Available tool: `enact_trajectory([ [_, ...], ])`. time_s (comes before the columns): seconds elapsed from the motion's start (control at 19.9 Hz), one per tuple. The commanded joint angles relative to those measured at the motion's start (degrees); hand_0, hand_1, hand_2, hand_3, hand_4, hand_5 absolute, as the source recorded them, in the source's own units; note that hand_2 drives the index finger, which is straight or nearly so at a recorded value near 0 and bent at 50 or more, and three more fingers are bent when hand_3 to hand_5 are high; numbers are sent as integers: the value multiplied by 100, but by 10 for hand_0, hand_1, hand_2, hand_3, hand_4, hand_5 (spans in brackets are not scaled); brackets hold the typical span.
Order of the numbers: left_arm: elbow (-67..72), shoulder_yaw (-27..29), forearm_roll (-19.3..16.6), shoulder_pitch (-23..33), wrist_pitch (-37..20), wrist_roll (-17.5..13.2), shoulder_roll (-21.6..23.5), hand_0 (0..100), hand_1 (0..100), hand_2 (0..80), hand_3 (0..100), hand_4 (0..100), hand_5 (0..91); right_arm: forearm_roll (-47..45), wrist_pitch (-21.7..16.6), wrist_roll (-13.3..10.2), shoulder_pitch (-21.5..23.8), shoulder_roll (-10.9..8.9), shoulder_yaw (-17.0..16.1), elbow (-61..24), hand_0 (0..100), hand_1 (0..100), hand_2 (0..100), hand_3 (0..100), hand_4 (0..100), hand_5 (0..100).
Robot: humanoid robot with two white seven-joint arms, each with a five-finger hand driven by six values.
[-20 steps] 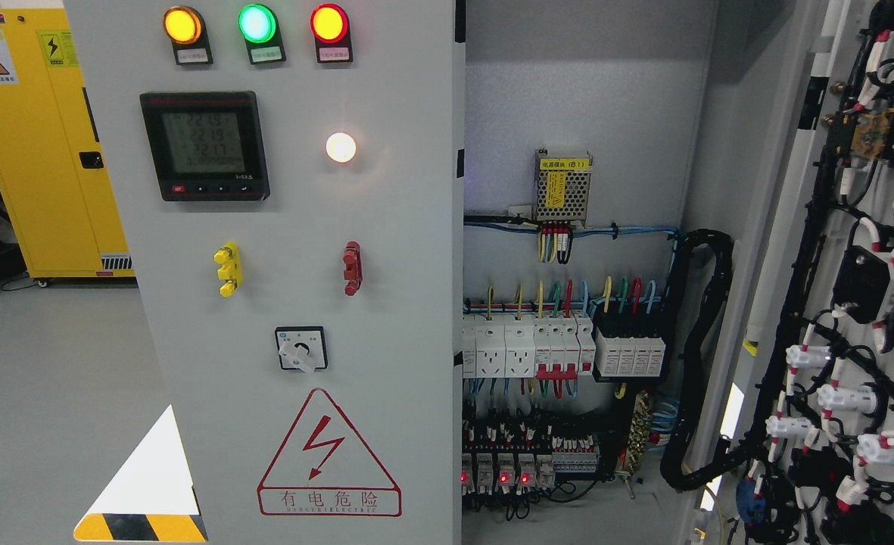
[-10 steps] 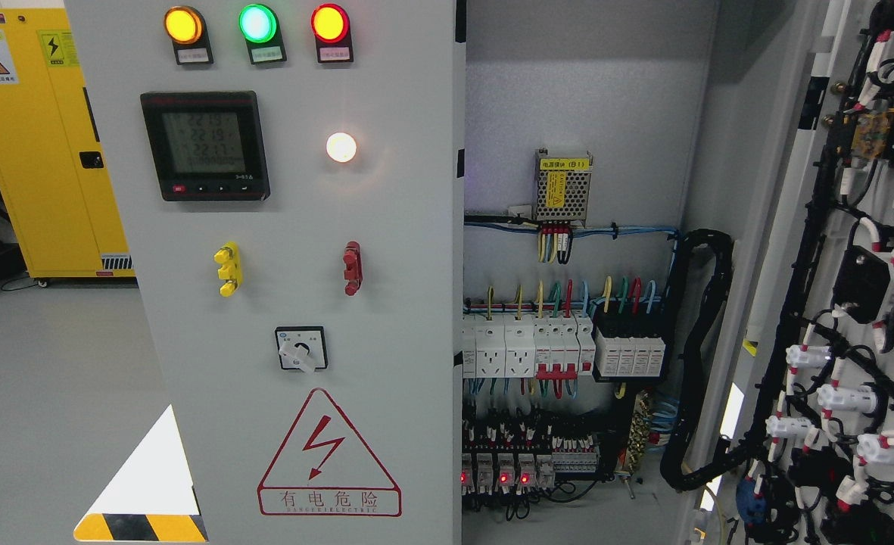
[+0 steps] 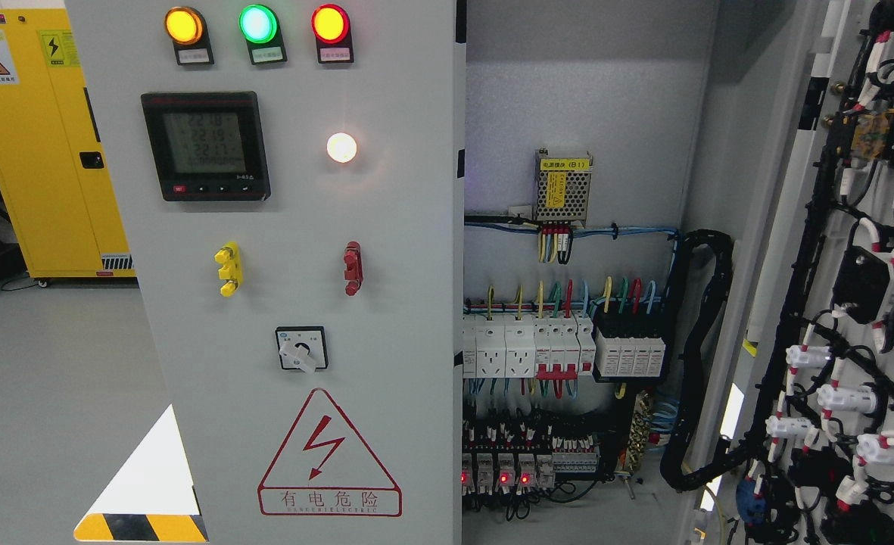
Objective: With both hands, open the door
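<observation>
Head view shows you the right door (image 3: 863, 250) swung wide open at the picture's right, its wired inner face toward you, while the left door (image 3: 295, 318) fills the middle and looks closed. Neither hand is in view, so you cannot tell how the fingers stand. Judging from this, your risk lies in reaching blind: a hand could snag the black cable bundle (image 3: 700, 356) or brush the breakers (image 3: 560, 344) in the live interior. Watch the rotary switch (image 3: 300, 349) and meter (image 3: 205, 146). Beyond stands a yellow cabinet (image 3: 42, 151).
</observation>
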Motion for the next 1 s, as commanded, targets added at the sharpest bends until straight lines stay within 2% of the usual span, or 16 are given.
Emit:
enact_trajectory([
  [0.0, 1166, -10, -86, 177, -143, 100, -284, 120, 556, 0, 0, 0, 0, -132, -8, -2, -4, 19, 70, -7, 0, 500, 40, 0, 0, 0],
  [0.15, 1185, -10, -86, 256, -302, 100, -231, 120, 556, 0, 0, 0, 0, -141, -130, 7, 5, 45, 62, -16, 0, 500, 40, 0, 0, 0],
  [0.35, 1167, -1, -86, 247, -311, 83, -240, 120, 556, 0, 0, 0, 0, -123, -1140, 7, 5, 36, 70, -50, 0, 500, 40, 0, 0, 0],
  [0.45, 1158, 17, -86, 204, -328, 65, -187, 120, 556, 0, 0, 0, 0, -123, -1396, 7, 31, 63, 79, -496, 0, 500, 40, 0, 0, 0],
  [0.5, 1141, 34, -77, 177, -328, 56, -152, 120, 556, 0, 0, 0, 0, -132, -1406, 7, 75, 71, 123, -882, 0, 500, 40, 0, 0, 0],
  [0.7, 1123, 34, -77, 54, -328, 47, -169, 120, 556, 0, 0, 0, 0, -141, -1415, -2, 874, 212, 184, -3570, 0, 500, 40, 0, 0, 0],
  [0.95, 1176, 43, -77, 98, -328, 47, -169, 120, 556, 0, 0, 0, 0, -141, -1397, -2, 1252, 177, 1071, -6250, 0, 500, 40, 0, 0, 0],
])
